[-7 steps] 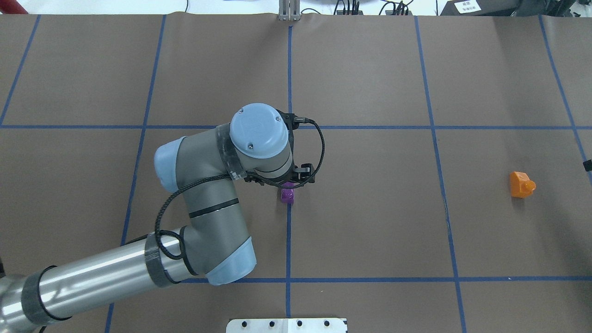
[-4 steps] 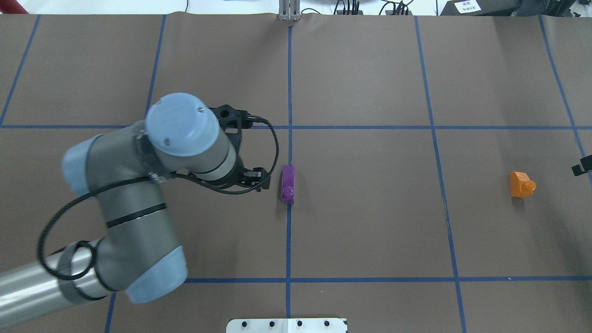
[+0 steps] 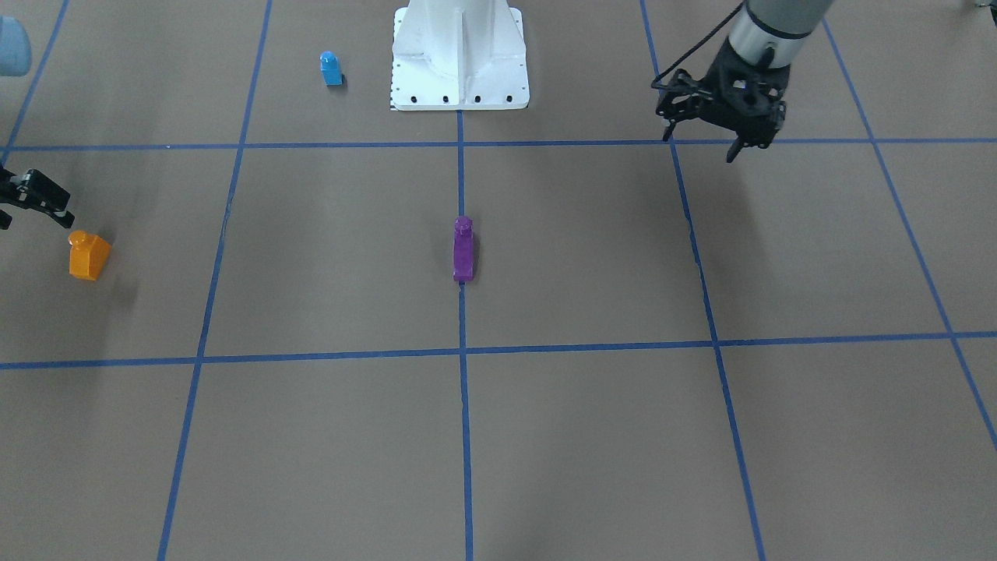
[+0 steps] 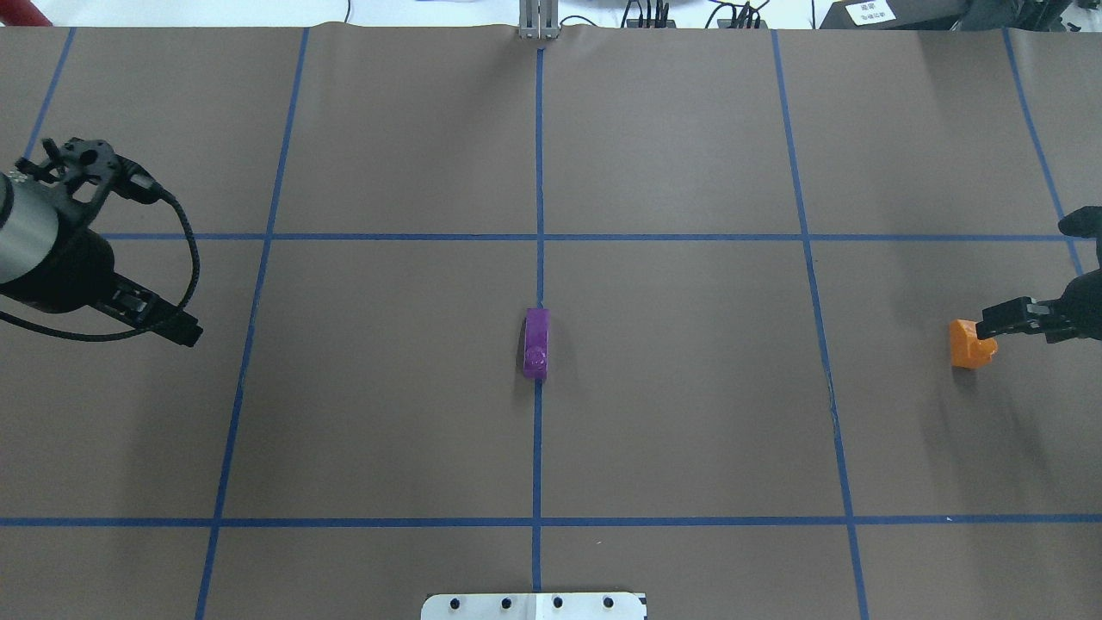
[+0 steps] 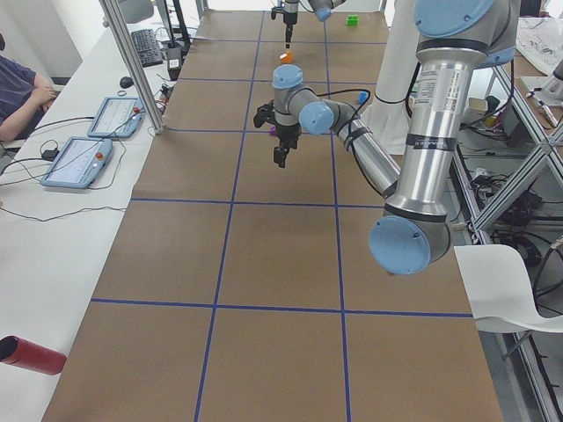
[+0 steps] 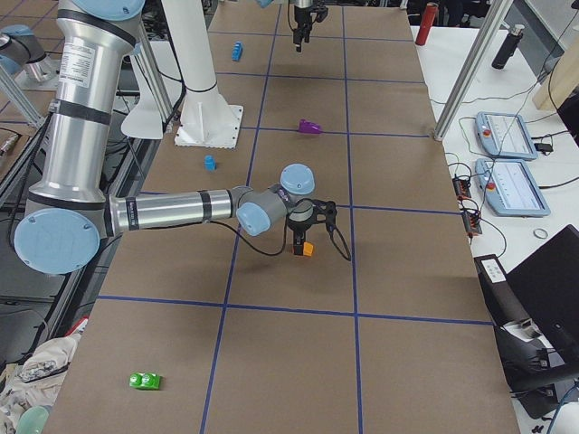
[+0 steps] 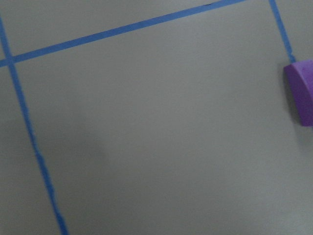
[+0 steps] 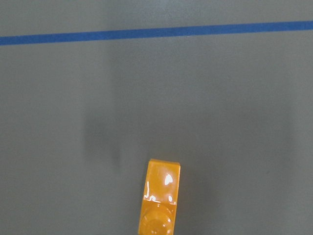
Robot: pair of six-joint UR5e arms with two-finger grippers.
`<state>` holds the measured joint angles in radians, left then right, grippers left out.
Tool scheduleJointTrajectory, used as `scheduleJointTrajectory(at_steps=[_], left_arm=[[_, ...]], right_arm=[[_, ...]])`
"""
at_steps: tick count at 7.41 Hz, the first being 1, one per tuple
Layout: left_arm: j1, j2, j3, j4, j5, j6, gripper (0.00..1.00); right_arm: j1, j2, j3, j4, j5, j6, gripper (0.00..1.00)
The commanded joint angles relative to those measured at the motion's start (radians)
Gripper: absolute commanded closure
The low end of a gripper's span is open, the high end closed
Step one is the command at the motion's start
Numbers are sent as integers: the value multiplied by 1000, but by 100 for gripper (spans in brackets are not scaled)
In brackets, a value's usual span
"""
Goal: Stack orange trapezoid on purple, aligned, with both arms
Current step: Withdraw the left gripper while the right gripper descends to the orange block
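Observation:
The purple block (image 4: pixel 535 344) stands free on the centre tape line, stud up; it also shows in the front view (image 3: pixel 463 249) and at the right edge of the left wrist view (image 7: pixel 302 93). The orange trapezoid (image 4: pixel 968 346) sits at the far right on the table (image 3: pixel 88 255) and low in the right wrist view (image 8: pixel 160 200). My right gripper (image 4: pixel 1020 323) hovers open just beside and above it (image 3: pixel 31 218), empty. My left gripper (image 4: pixel 168 323) is open and empty, raised at the far left (image 3: pixel 736 148), well away from the purple block.
A small blue single-stud block (image 3: pixel 331 68) stands beside the white robot base (image 3: pixel 459 78). A green block (image 6: pixel 145 381) lies near the right end of the table. Control tablets (image 6: pixel 507 136) and a red cylinder (image 5: pixel 31 354) are on the operators' side bench.
My left arm has swung back from above the purple block to the far left, leaving the block on the centre line. My right gripper has come in from the right edge to the orange trapezoid.

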<state>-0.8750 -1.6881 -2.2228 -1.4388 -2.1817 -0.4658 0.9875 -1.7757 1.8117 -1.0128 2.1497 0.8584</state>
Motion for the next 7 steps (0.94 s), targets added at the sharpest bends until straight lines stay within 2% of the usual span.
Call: scheduleJointTrajectory(at_steps=[1,3,4,5,6,7], left_arm=[[-36,25,2,0,-24,50,0],[-35,22,3,0,-24,46,0],[-35,19,6,0,-24,41,0],[-30,15,9,-2,-24,15,0],[-27,12,8,-5,-24,-9,0],[-27,11,8,-6,-24,-11,0]], right_arm=[[-33,66,-81,33,-27,18,0],[-49,73,-107,33,-30,16,1],[-56,72,-110,33,-28,16,6],[-59,65,-109,33,-27,16,20],[-62,62,-109,31,-28,16,25],[-62,59,-109,31,-30,16,26]])
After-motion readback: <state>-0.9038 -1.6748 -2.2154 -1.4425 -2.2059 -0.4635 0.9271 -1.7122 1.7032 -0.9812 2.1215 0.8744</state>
